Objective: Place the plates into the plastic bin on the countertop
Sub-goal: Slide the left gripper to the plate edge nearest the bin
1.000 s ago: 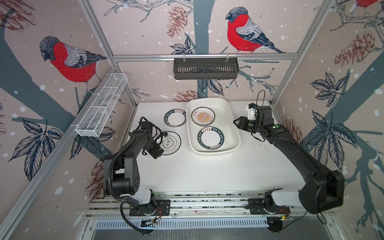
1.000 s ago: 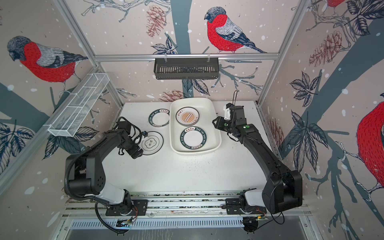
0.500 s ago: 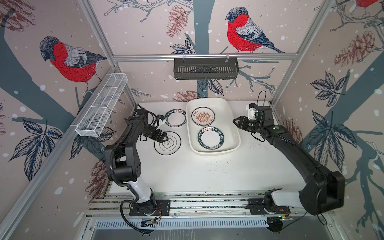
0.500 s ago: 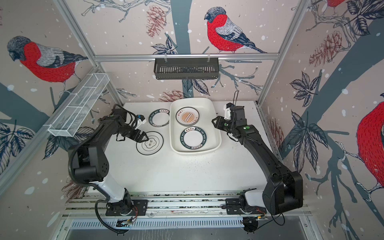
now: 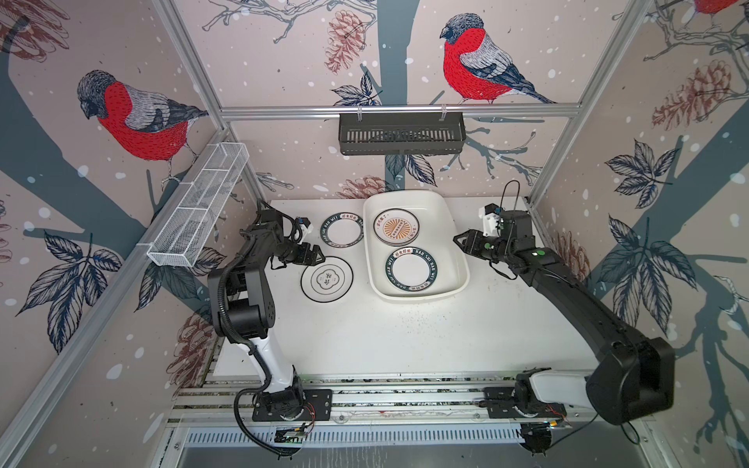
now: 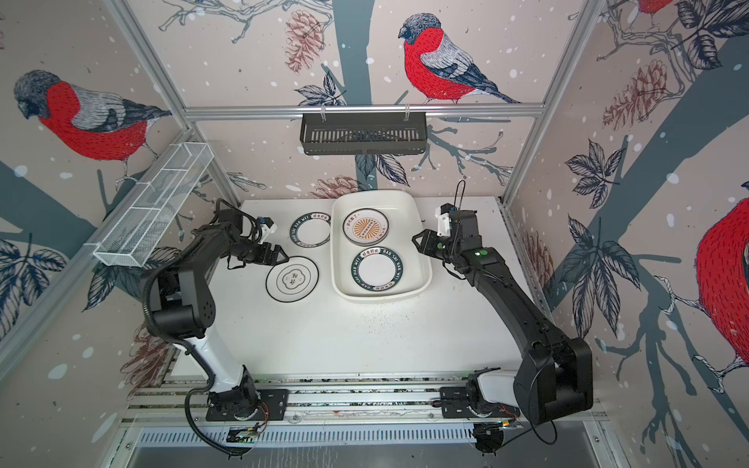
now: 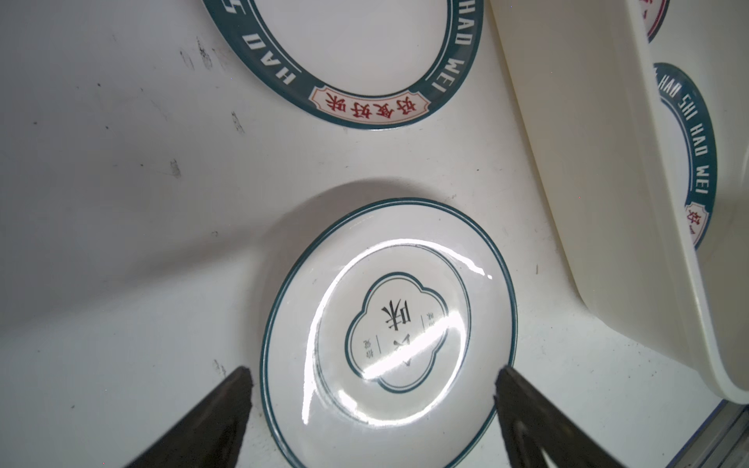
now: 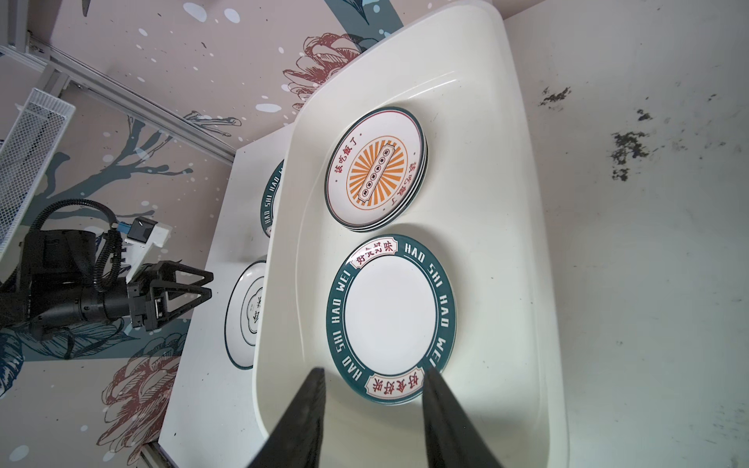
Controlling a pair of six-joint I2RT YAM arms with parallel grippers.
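Left gripper (image 5: pixel 318 257) hovers at the edge of the quatrefoil plate (image 5: pixel 326 278), jaws spread wide and empty. In the left wrist view the plate sits between its 2 fingers (image 7: pixel 227 405). It lies flat on the countertop (image 5: pixel 405 324), near the teal-rimmed plate (image 5: pixel 341 229), and both are outside the plastic bin (image 5: pixel 450 239). Best play, by the look of it: drop low, pinch the shallow rim firmly, tilt it up, lift clear over the flared wall. Inside, the sunburst stack (image 5: pixel 396 232) and 1 more teal plate (image 5: pixel 411 268) leave little floor. Right gripper (image 5: pixel 459 239) hangs at the bin's far side, jaws partly apart, holding nothing.
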